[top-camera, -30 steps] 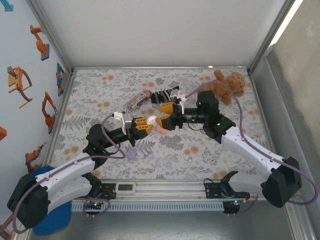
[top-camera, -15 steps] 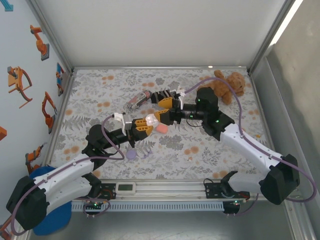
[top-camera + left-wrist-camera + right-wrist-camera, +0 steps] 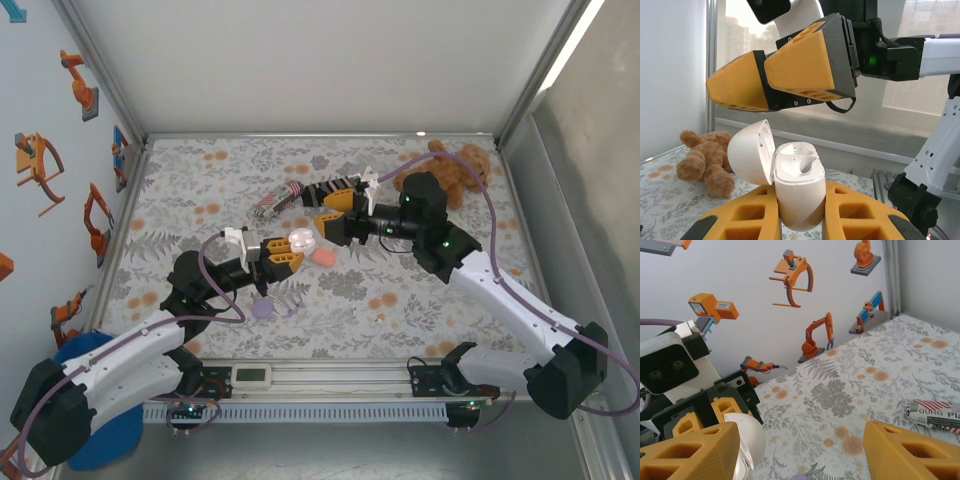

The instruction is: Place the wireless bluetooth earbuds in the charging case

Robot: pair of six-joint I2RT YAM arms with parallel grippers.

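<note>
Fingers (image 3: 860, 217) of the left hand (image 3: 800, 212) are pressing in on a white, rounded plastic charging case (image 3: 799, 175), holding it upright with its hinged lid (image 3: 751, 150) swung back and its 2 wells facing up. Directly above it the right hand (image 3: 800, 445) is hanging with its 2 orange fingers spread apart and nothing showing between them. A small salmon-pink plastic piece (image 3: 325, 257) is lying on the floral tabletop (image 3: 400, 300) just on the near side of both hands, below the case. It is too small to tell earbud from case, or to read its long axis. The right hand, being free and nearer, is probably the one to drop for it. Both forearms are reaching inward, high and nearly level, meeting at mid-tabletop.
</note>
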